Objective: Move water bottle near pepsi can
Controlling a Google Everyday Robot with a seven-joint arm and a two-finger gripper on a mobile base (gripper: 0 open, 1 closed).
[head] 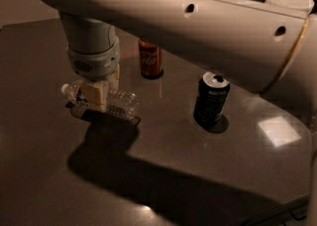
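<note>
Leftmost, your water bottle [124,104] lies on its side, cap pointing left, with the gripper [103,92] down astride its middle; it has clamped. Expect it light, thin-walled and slippery, so squeeze gently at the ribs. Rightward, the cola can [149,59] stands behind your path, and open table [163,136] runs to the pepsi can [211,100].
</note>
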